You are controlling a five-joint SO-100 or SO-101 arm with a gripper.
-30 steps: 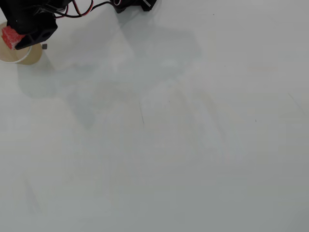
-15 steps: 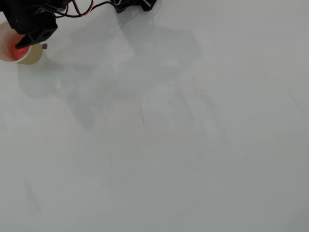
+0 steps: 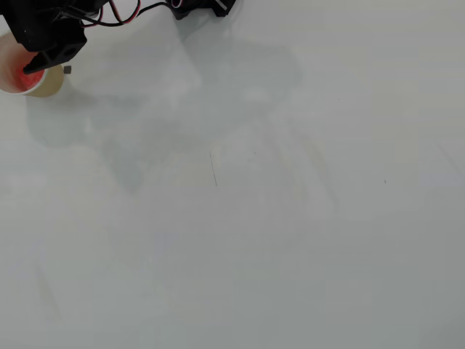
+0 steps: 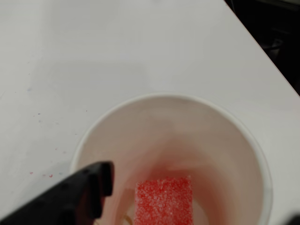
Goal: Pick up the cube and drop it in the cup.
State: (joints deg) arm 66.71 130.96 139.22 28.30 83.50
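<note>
The red cube (image 4: pixel 164 201) lies down at the bottom of the cup (image 4: pixel 243 140). In the wrist view you look straight into the cup's round mouth. The inside is white with a pink glow near the cube. The cube's top looks rough and speckled.

The gripper (image 4: pixel 197 222) hangs above the cup. One black finger (image 4: pixel 79 194) pokes in from the lower left of the wrist view, over the cup's rim. The other finger is only a dark hint at the lower right corner, so it is hard to be sure, but the two fingers seem to stand wide apart. Nothing is held between them. The cube sits lower than the fingers, in the gap between them, and does not touch them.

In the overhead view the cup (image 3: pixel 45 87) stands on the white table (image 3: pixel 254 218) at the far top left. The black gripper (image 3: pixel 33 67) covers part of the cup's mouth. A red glow (image 3: pixel 18 76) shows inside the cup beside the gripper. Red and black wires (image 3: pixel 120 13) run along the top edge.
</note>
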